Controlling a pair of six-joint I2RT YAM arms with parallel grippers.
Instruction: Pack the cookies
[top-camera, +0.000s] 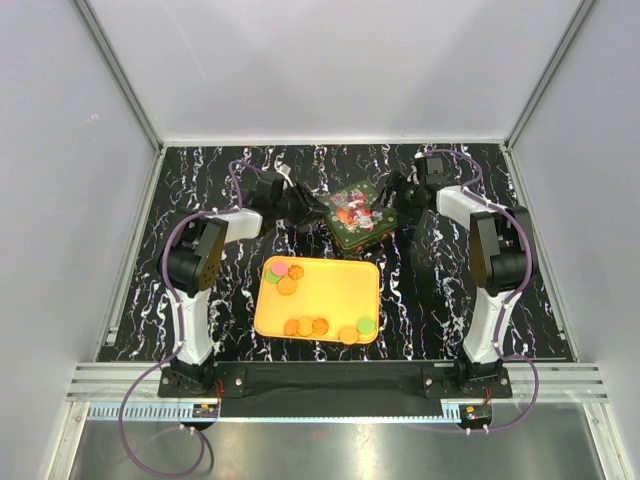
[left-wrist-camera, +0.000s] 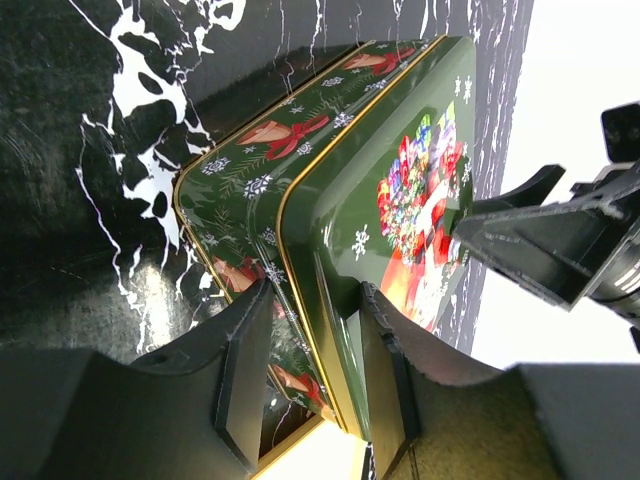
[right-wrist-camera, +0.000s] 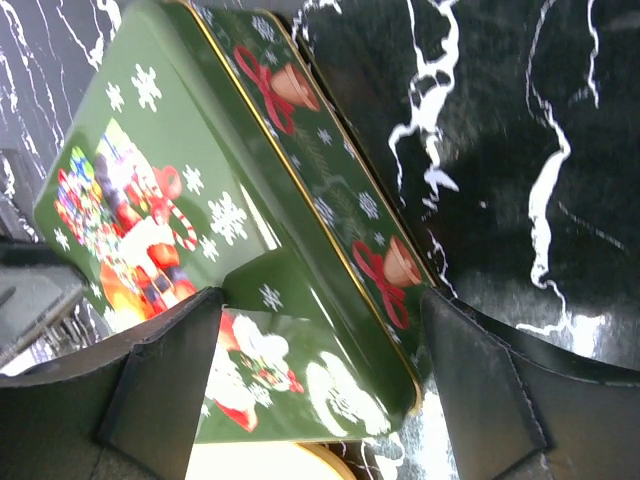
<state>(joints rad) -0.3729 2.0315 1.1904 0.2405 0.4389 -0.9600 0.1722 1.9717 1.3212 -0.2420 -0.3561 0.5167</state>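
Observation:
Several small round cookies lie on the orange tray (top-camera: 330, 285): a pink and green pair (top-camera: 277, 269), orange ones (top-camera: 305, 326) and a green one (top-camera: 366, 326). Behind the tray sits a closed green Christmas tin (top-camera: 355, 215). My left gripper (top-camera: 308, 212) (left-wrist-camera: 315, 330) is closed over the tin (left-wrist-camera: 340, 200) at its left edge. One finger (left-wrist-camera: 385, 370) presses on the lid top and the other lies against the side wall. My right gripper (top-camera: 388, 207) (right-wrist-camera: 320, 330) straddles the right corner of the tin (right-wrist-camera: 200, 180), open, with a gap beside the outer finger (right-wrist-camera: 480, 380).
The black marbled tabletop (top-camera: 430, 300) shows on both sides of the tray. White walls enclose the table on three sides. The tray's far edge lies just under the tin's near edge in both wrist views.

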